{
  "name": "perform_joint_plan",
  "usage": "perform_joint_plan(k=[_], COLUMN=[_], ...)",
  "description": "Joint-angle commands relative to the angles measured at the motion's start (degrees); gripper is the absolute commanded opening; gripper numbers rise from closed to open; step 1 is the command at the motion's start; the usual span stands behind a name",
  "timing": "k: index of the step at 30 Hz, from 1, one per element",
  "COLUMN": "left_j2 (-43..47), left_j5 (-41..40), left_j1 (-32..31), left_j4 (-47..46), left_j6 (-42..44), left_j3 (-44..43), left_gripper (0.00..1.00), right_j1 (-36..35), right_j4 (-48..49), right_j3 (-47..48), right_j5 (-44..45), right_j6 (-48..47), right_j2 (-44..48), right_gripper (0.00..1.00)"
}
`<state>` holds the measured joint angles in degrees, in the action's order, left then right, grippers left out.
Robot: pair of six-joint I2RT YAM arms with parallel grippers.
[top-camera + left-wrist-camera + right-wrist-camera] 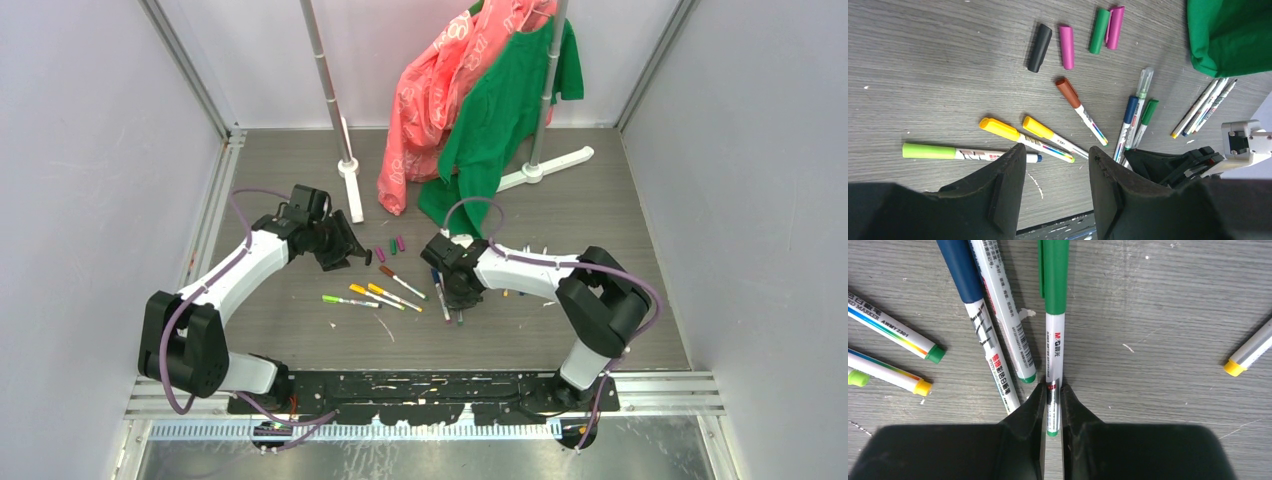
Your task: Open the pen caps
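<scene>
**Surroundings, overhead view, left to right:** grey wood-grain table (pixel 290 190); left rack pole (pixel 326 80) on a white foot; red garment (pixel 430 95) and green garment (pixel 500 125) hung on the right rack pole (pixel 550 60), their hems reaching the table just behind the pens. Nothing lies over the pens, though the right arm hides part of the right-hand cluster.

**Pens, left wrist view, left to right:**
- Loose fan in mid-frame, all capped: lime-capped pen (pixel 963 152), two yellow-capped pens (pixel 1048 137), brown-capped pen (pixel 1080 110).
- Side by side right of centre: blue-capped pen (pixel 1127 127), clear-capped pen (pixel 1141 97), green-capped pen (pixel 1146 116).
- Right of frame, near the green cloth: a bundle of uncapped pens (pixel 1203 107).

**Loose caps, top of frame:** black cap (pixel 1040 47), magenta cap (pixel 1066 46), green cap (pixel 1099 30) touching a second magenta cap (pixel 1115 26).

**Views compared:** the cap colours are clear from the left wrist but only specks overhead. Only the right wrist view shows the grip.

**Left gripper** (pixel 1057 152) — fingers apart, holding nothing, above the fan of pens at the lower frame.

**Right gripper** (pixel 1052 390) — fingers pressed together on the white barrel of the green-capped pen near its tail end. The pen's cap is on, at the top of the frame, and the blue-capped pen lies just to its left.
</scene>
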<state>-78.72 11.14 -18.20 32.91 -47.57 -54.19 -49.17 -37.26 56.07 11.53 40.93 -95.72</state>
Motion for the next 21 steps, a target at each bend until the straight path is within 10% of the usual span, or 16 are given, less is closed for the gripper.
perform_joint_plan(k=[1, 21], left_j2=[2.61, 4.87], left_j5=[3.52, 20.99], left_j1=[0.09, -0.39], left_j4=[-1.10, -21.36], left_j6=[-0.27, -12.43], left_j3=[-0.55, 6.94], left_gripper=[0.50, 0.51], right_j1=[-0.31, -6.55], right_j4=[-4.70, -3.76], right_j3=[-0.52, 13.44], right_j5=[3.19, -4.24], right_j6=[0.56, -1.58], right_j2=[1.79, 8.34], right_gripper=[0.01, 0.01])
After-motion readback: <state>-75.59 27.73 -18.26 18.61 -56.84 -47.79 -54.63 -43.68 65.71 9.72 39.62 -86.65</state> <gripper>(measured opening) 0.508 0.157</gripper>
